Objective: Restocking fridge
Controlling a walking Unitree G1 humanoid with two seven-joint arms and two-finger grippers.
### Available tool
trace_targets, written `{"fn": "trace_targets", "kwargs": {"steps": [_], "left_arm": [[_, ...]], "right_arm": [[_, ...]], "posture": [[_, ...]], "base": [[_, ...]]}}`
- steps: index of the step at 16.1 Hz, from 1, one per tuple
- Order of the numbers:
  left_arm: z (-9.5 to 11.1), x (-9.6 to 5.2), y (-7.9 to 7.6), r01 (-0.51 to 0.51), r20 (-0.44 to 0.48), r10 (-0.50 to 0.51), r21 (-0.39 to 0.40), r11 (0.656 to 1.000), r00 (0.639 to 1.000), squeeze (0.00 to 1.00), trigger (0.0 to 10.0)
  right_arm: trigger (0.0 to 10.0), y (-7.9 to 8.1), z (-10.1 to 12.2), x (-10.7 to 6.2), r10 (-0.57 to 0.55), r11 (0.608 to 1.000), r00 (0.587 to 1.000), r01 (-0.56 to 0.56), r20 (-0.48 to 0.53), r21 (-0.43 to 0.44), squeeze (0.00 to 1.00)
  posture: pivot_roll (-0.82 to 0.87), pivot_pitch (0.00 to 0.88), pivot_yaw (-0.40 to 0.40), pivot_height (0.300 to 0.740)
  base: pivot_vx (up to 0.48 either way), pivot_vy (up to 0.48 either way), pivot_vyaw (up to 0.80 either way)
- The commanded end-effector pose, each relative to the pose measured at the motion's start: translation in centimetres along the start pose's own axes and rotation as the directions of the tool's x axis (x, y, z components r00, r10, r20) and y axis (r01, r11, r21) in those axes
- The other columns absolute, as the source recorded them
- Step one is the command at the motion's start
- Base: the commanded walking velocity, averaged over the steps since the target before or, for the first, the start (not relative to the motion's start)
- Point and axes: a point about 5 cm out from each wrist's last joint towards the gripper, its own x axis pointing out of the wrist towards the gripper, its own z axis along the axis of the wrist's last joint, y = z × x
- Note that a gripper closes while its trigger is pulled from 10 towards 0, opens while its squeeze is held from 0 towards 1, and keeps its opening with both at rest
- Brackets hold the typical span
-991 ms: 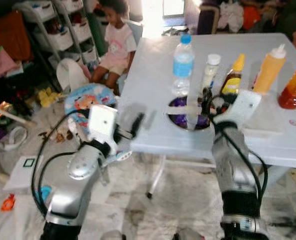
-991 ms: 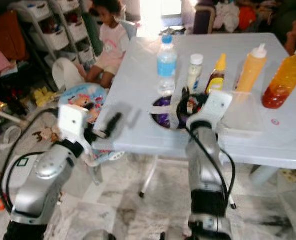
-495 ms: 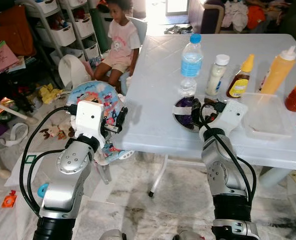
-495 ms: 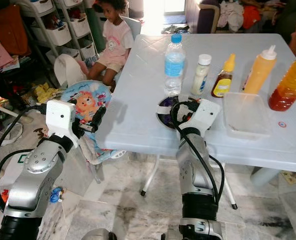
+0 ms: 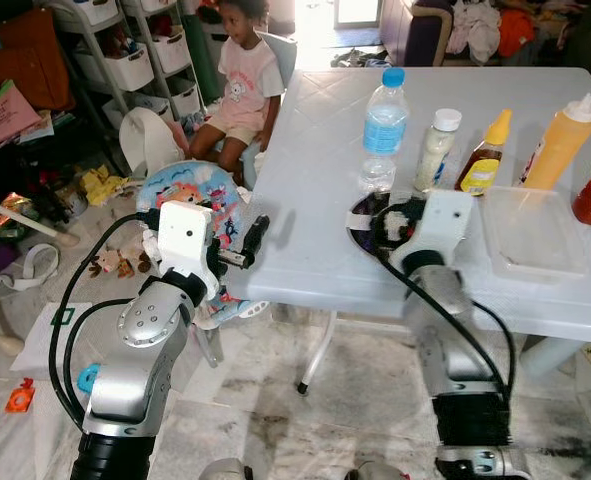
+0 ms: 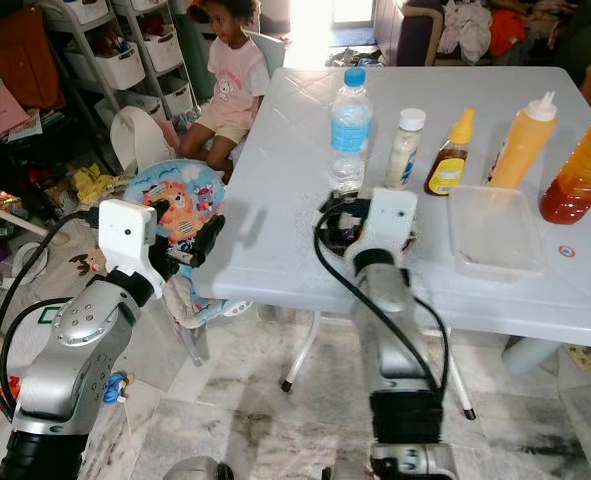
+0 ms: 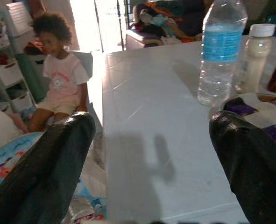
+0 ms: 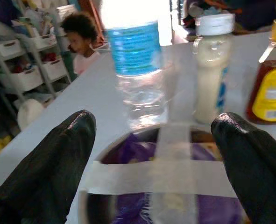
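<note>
Head view: on a white table [image 5: 305, 150], a water bottle [image 5: 382, 130] stood upright just behind a tape-crossed bowl [image 5: 370, 215]. The right gripper [image 6: 343, 215] hung at the bowl, nearer than the left gripper [image 5: 256, 235] at the table's edge.

Left wrist view: spread, empty fingers [image 7: 58, 154]; the bottle lay well ahead.

Right wrist view: wide-open, empty fingers [image 8: 58, 144] flanked the bowl, bottle just beyond, between them.

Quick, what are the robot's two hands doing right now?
Left tool: open, holding nothing, at the table edge.
Right tool: open, over the taped bowl.
</note>
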Motion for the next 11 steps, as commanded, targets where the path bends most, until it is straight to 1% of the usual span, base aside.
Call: {"fn": "trace_targets", "kwargs": {"steps": [1,2,3,4,5,6,7,8,9,10,11], "left_arm": [[0.6,0.2,-0.2,0.022,0.027,-0.022,0.015,1.0,0.999,0.0,10.0],[0.7,0.3,-0.2,0.03,0.03,-0.031,0.02,0.999,0.999,0.0,10.0],[0.7,0.4,0.5,-0.052,0.021,0.05,0.095,0.994,0.999,0.0,10.0],[0.5,0.3,1.0,-0.089,0.002,0.089,0.075,0.993,0.996,0.0,10.0],[0.4,0.2,1.2,-0.104,-0.009,0.105,0.06,0.993,0.994,0.0,10.0],[0.3,0.2,1.2,-0.106,-0.01,0.106,0.056,0.993,0.994,0.0,10.0],[0.1,0.0,1.0,-0.093,-0.013,0.094,0.051,0.994,0.996,0.0,10.0],[-0.1,0.0,0.7,-0.072,-0.017,0.072,0.037,0.997,0.997,0.0,10.0],[-0.1,0.0,0.6,-0.075,-0.021,0.076,0.023,0.997,0.997,0.0,10.0],[-0.1,0.2,0.7,-0.105,-0.023,0.106,0.034,0.994,0.994,0.0,10.0],[0.0,0.5,0.8,-0.126,-0.013,0.126,0.037,0.991,0.992,0.0,10.0]], "right_arm": [[10.0,0.2,0.2,0.0,0.003,0.997,1.0,-0.003,-0.006,0.077,0.0],[10.0,0.0,0.2,0.0,-0.013,0.994,1.0,0.014,-0.01,0.105,0.0],[10.0,-0.8,0.1,-0.2,-0.064,0.984,0.998,0.066,-0.019,0.165,0.0],[10.0,-1.1,0.0,-0.7,-0.063,0.991,0.998,0.064,-0.012,0.119,0.0],[10.0,-1.3,0.1,-1.2,-0.055,0.997,0.998,0.055,0.01,0.048,0.0],[10.0,-1.3,0.1,-1.4,-0.048,0.998,0.999,0.047,0.022,0.034,0.0],[10.0,-1.6,0.3,-2.3,-0.026,0.998,0.998,0.029,0.053,-0.061,0.0],[10.0,-2.3,0.4,-3.1,-0.046,0.992,0.995,0.056,0.091,-0.115,0.0],[10.0,-3.3,-0.1,-4.1,-0.097,0.995,0.994,0.097,0.053,0.008,0.0],[10.0,-4.0,-0.5,-4.8,-0.134,0.991,0.99,0.133,0.033,0.015,0.0],[10.0,-4.4,-0.7,-5.2,-0.17,0.985,0.985,0.17,0.026,-0.02,0.0]], "posture": [[-0.03,0.0,0.07,0.74],[-0.03,0.0,0.069,0.74],[-0.02,0.0,0.066,0.74],[-0.02,0.0,0.064,0.74],[-0.03,0.0,0.061,0.74],[-0.03,0.0,0.061,0.74],[-0.04,0.0,0.06,0.74],[-0.04,0.0,0.06,0.74],[-0.06,0.0,0.072,0.74],[-0.06,0.0,0.072,0.74],[-0.07,0.0,0.092,0.74]], "base": [[0.0,0.0,0.0],[0.0,0.0,0.0],[0.0,0.0,0.0],[0.0,0.0,0.0],[0.0,0.0,0.0],[0.0,0.0,0.0],[0.0,0.0,0.0],[0.0,0.0,0.0],[0.0,0.0,0.0],[0.0,0.0,0.0],[0.0,0.0,0.0]]}}
